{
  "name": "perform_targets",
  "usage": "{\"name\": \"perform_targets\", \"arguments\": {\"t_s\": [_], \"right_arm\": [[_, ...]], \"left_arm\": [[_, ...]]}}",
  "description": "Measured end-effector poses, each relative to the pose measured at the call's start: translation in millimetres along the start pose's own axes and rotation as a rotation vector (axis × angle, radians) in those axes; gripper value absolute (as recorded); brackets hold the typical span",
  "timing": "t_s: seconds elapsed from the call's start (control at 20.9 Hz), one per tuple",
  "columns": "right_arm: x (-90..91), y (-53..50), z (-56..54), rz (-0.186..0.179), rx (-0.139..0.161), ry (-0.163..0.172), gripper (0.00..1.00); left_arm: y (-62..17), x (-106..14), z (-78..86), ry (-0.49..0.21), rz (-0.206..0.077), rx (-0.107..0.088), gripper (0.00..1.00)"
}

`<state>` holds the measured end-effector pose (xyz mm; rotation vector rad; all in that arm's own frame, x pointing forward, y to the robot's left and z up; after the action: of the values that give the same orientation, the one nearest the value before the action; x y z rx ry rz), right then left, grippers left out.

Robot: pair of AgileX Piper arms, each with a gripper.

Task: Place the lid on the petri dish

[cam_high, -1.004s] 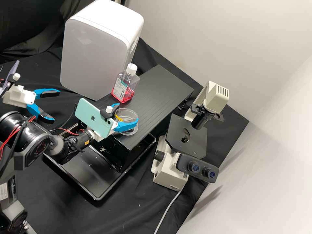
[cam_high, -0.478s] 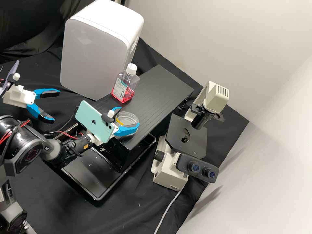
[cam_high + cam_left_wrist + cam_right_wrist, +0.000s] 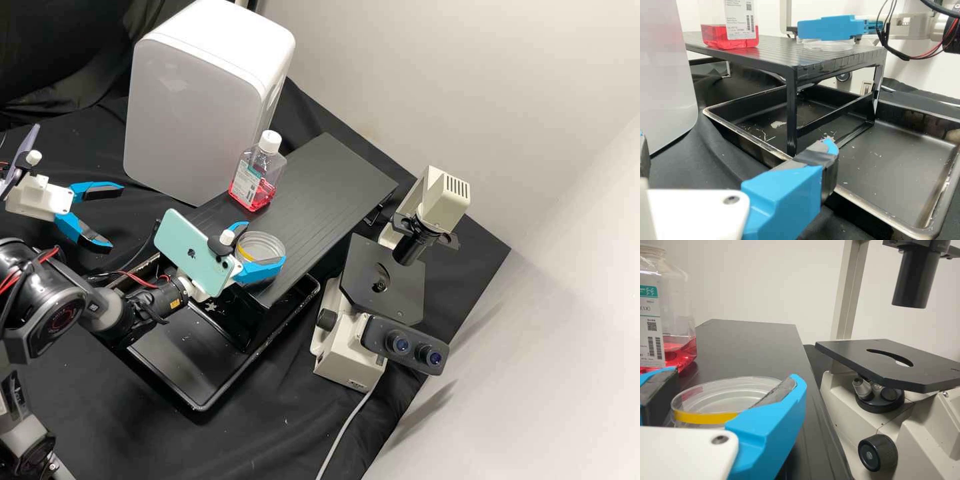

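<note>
Pinching the lid [image 3: 722, 400] by its rim, my right hand [image 3: 257, 257] is pressed in on it from both sides at the near corner of the raised shelf [image 3: 333, 187]. The fingers take only the edge, and I judge this keeps the clear top free and the lid level as it meets the petri dish [image 3: 827, 46] beneath. From the left wrist view the clear pair rests on the shelf surface just under the blue finger. I cannot tell whether the lid is fully seated or slightly tilted on the rim.

My left hand [image 3: 115, 217] hangs spread and holds nothing, well apart over the dark worktop [image 3: 267, 427] beside the white cabinet [image 3: 200, 93]. I judge that it is parked there to leave the shelf corner free.

The shelf stands in a black tray [image 3: 193, 373], which would catch anything that slid off the near edge. The bottle [image 3: 255, 177] of red medium stands upright farther back on the shelf, apart from the dish. The microscope [image 3: 373, 313] stands just beside the tray.

Compared with one second ago, my right hand has drawn slightly toward the shelf's near edge. The lid then looked apart from the dish, whose ring showed separately below the fingers. Now the two read as one stack. Most of that movement came in the first half second, with only a small shift since. My left hand, the bottle and the microscope have not shifted.
</note>
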<state>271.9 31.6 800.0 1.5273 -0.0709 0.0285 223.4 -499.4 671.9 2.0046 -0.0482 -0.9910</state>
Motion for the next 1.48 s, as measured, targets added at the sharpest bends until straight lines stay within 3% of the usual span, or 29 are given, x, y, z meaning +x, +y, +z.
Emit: {"name": "perform_targets", "arguments": {"t_s": [0.77,0.81,0.86,1.24,1.43,1.48], "right_arm": [[-12.9,-0.1,2.7,-0.008,-0.001,-0.006,0.00],[-12.9,-0.1,2.7,-0.008,-0.001,-0.006,1.00],[-12.9,-0.1,2.7,-0.008,-0.001,-0.006,0.00],[-14.8,1.3,2.5,-0.004,0.002,-0.005,0.00],[-18.1,2.5,3.7,-0.006,0.019,-0.003,0.00],[-18.1,2.9,4.0,-0.006,0.018,-0.003,1.00]], "left_arm": [[0.0,0.0,0.0,0.000,0.000,0.000,1.00],[0.0,0.0,0.0,0.000,0.000,0.000,1.00],[0.0,0.0,0.0,0.000,0.000,0.000,1.00],[-0.7,0.3,0.4,-0.002,-0.003,0.000,1.00],[-0.9,0.5,1.2,-0.003,-0.003,-0.001,1.00],[-0.6,0.5,0.6,0.003,-0.001,-0.003,1.00]]}}
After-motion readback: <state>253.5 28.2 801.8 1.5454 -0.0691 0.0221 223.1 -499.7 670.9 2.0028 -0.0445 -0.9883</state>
